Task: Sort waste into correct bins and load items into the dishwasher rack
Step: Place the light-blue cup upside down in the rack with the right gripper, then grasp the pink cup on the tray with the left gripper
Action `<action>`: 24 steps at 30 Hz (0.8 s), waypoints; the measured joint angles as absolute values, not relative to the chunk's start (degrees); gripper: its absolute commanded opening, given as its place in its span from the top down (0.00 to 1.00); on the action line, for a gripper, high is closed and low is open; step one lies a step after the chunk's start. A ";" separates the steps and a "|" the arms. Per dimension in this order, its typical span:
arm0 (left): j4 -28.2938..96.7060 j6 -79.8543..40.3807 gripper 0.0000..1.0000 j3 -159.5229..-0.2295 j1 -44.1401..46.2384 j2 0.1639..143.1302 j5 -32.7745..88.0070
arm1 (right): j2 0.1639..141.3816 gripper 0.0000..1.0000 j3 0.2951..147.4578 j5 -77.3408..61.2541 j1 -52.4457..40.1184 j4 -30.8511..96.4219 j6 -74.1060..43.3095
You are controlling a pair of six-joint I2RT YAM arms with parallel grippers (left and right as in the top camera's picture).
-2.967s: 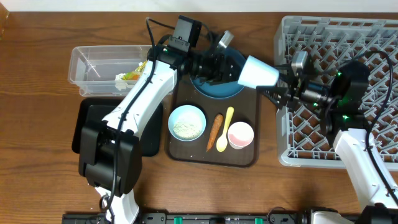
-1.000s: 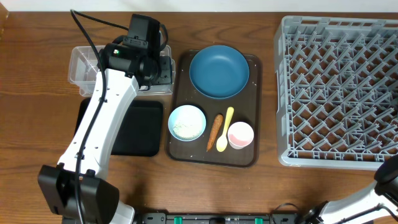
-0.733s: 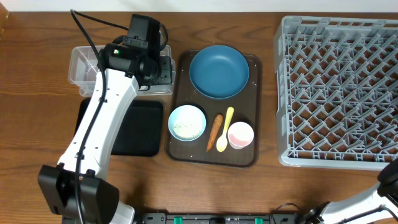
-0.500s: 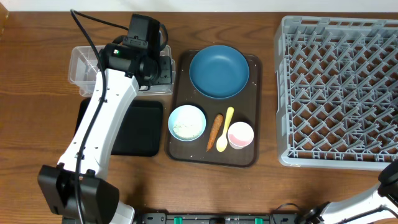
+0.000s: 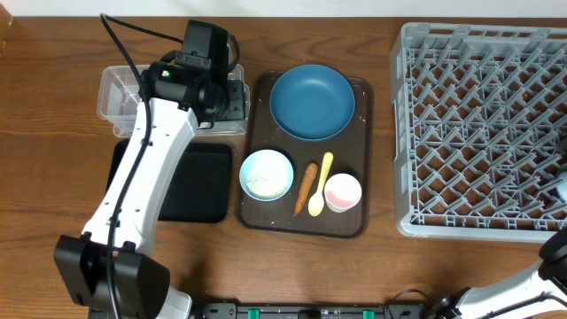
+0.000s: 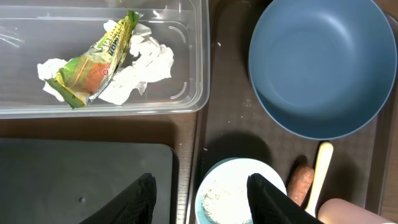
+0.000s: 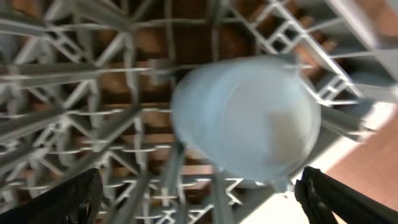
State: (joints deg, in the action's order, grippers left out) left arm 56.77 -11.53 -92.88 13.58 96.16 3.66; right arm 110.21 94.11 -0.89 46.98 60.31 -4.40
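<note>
The left arm reaches from lower left to upper left, left pincer spread; right pincer gapes wide.

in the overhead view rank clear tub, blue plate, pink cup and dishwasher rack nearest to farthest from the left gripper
1. clear tub, right at the left gripper
2. blue plate, just right
3. pink cup, lower right
4. dishwasher rack, far right

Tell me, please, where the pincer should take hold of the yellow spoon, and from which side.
I would grip the yellow spoon at the far end of its thin handle, coming straight down from above, fingers closing across it. It lies flat on the brown tray, and nearer its bowl the carrot stick and pink cup crowd it.
</note>
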 measured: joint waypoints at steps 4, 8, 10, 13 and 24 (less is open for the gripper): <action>56.77 -11.53 0.50 -92.88 13.58 96.16 3.64 | 110.21 0.01 94.11 -2.96 46.98 60.51 -5.10; 56.77 -11.53 0.49 -92.88 13.58 96.16 3.77 | 109.60 0.01 94.11 -3.86 46.96 60.64 -5.52; 56.77 -11.53 0.49 -92.88 13.58 96.16 4.23 | 108.29 0.01 94.11 -4.45 46.96 60.49 -5.52; 56.77 -11.53 0.46 -92.88 13.58 96.16 6.13 | 104.36 0.01 94.13 -7.01 46.46 59.70 -4.71; 56.60 -10.72 0.39 -89.54 19.18 96.16 10.63 | 97.25 0.01 94.83 -28.69 31.88 60.82 3.84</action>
State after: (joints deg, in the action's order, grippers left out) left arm 56.60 -10.72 -89.54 19.18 96.16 10.63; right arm 97.25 94.83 -28.69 31.88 60.82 3.84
